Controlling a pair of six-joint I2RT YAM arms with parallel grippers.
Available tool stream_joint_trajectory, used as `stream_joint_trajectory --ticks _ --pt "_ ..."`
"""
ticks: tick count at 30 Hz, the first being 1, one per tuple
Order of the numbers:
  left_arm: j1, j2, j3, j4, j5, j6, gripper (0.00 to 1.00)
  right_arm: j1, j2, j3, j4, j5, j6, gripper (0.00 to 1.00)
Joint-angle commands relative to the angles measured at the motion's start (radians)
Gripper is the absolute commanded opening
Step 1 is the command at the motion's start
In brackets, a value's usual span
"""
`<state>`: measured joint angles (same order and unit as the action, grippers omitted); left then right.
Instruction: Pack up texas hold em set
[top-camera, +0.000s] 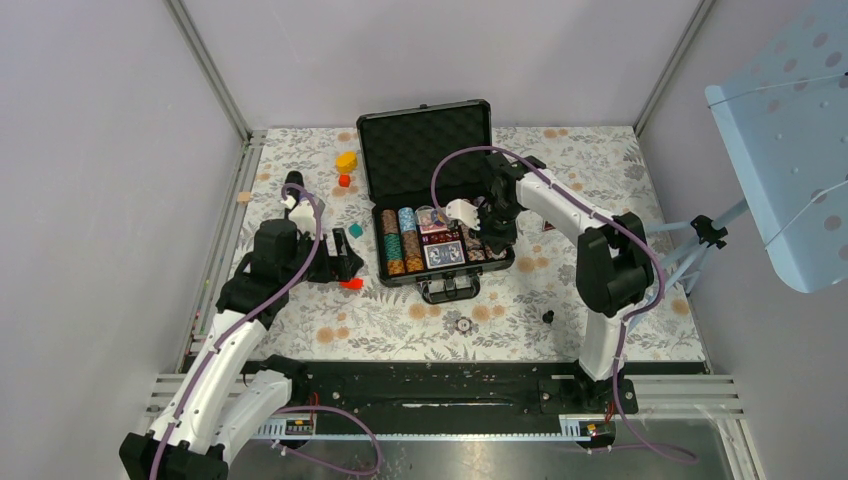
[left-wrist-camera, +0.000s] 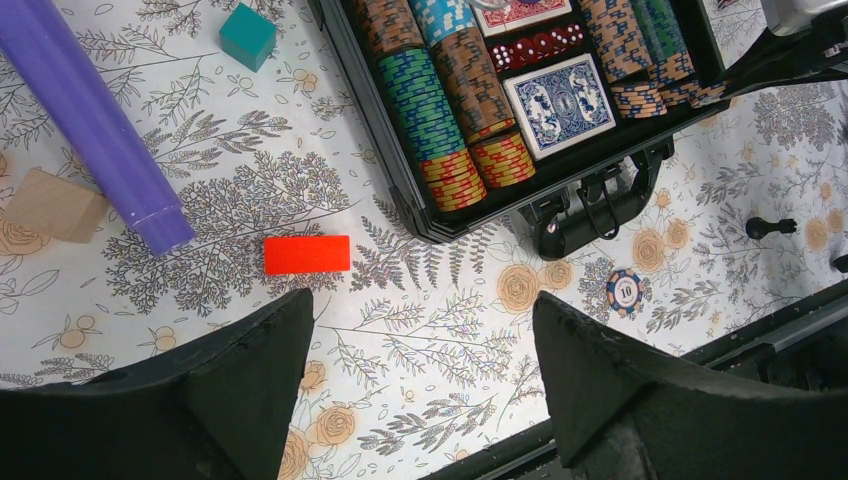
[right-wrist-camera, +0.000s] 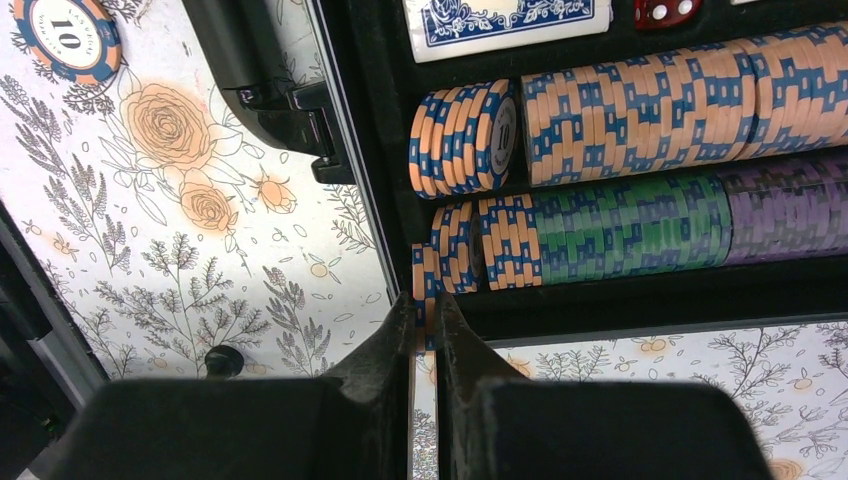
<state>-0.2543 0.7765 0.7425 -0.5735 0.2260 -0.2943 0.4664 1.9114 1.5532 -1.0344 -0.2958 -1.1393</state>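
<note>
**Nearly packed, lid open**

The black rectangular hard case (top-camera: 425, 150), centre frame, lies open, with striped poker chips (top-camera: 400, 240) mostly rowed inside. The left gripper (left-wrist-camera: 425, 310) is spread and idle. The right gripper (right-wrist-camera: 427, 308) pinches an orange-and-blue chip (right-wrist-camera: 425, 275) at the case's edge. One loose chip (top-camera: 462, 324) lies lower centre, not yet packed.

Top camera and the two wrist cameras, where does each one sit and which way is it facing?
Top external: above and behind the arm bases, looking down on the open case; left arm and right arm show.
Left wrist: on the left arm, looking down past the open left gripper at the red block and case front.
Right wrist: on the right arm, looking down into the chip rows; right gripper pinches a chip.
Shared: both wrist views catch the loose chip near the case handle.
</note>
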Motion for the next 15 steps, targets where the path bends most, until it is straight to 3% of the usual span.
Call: stream_joint_trajectory --ticks 1,15 --pt "0.003 0.003 -0.001 0.052 -0.020 0.014 0.80 -0.011 0.019 0.042 -0.023 0.028 -0.020 0.00" --pt "0.003 0.004 -0.002 0.052 -0.021 0.015 0.80 -0.011 0.015 -0.003 0.099 0.093 -0.015 0.00"
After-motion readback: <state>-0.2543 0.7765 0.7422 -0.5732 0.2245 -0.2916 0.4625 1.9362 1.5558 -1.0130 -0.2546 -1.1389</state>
